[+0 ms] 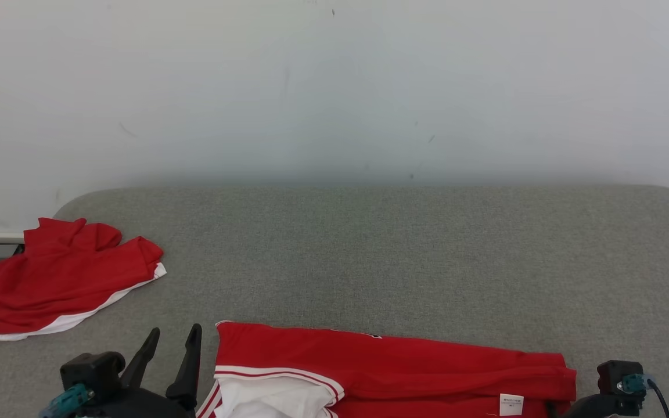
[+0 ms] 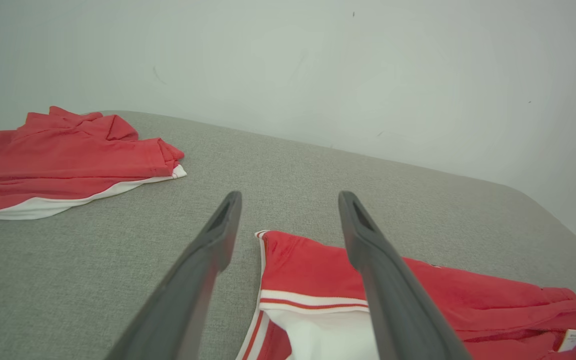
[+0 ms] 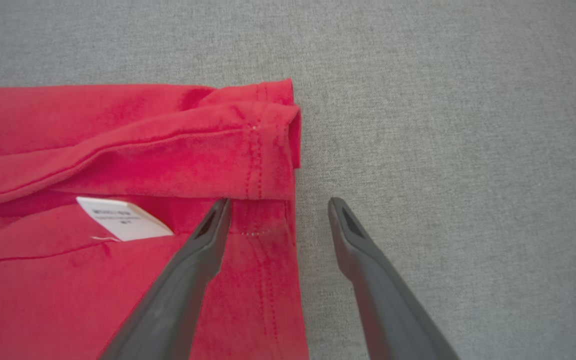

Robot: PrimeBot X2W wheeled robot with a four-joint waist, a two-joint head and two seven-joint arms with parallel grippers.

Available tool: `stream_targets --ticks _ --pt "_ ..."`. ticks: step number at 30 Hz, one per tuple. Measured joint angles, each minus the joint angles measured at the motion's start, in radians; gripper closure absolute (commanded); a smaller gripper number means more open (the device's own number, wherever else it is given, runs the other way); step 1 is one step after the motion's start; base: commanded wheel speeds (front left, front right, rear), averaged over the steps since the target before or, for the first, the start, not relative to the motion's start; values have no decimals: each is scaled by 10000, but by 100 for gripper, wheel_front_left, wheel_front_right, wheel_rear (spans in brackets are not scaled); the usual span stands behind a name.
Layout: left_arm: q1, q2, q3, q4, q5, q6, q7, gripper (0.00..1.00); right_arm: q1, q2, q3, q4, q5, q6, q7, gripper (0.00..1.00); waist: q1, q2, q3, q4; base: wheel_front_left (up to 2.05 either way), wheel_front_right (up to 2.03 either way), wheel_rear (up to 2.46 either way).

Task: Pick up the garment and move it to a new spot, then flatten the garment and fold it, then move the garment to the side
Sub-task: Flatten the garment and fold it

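Well to the left of the garment (image 1: 392,360), a second red garment (image 1: 61,278) lies in a loose, rumpled heap. It is of soft knit cloth, with a white layer showing along its near edge.

Just to the left of the garment is the left claw (image 1: 175,332). Its two long, dark, matte fingers taper to narrow tips and stand wide apart with nothing between them. In the left wrist view one finger is over bare cover and the other over the garment's left corner.

The garment itself lies flat as a long red band on the table (image 1: 427,249), at its near edge. It is a smooth knit with stitched hems. Its left end shows a white panel bordered by white trim with a thin red stripe. Along its length a fold makes a soft ridge.

Near the garment's right end sits one small white label (image 3: 123,224), its print too fine to read.

At the garment's right hem the right claw (image 3: 278,205) is spread open and empty, one finger above the red cloth and the other above the table.

The table has a grey, felt-like woven cover and rounded corners. Beyond the garment rises a plain pale wall (image 1: 334,87) with a few faint scuffs.

That makes two red garments, two claws and one label.
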Motion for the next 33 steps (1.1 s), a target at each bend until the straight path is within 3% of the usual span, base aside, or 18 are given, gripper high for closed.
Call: stream_targets --ticks 19,33 --pt "12 8 23 71 -2 -25 -2 0 246 -63 -368 -757 157 -79 86 0 -2 -1 -20 68 0 0 0" --pt "-137 10 -125 -4 27 -40 105 0 -210 92 -608 -163 253 -188 -19 0 -1 -1 280 342 0 0 0"
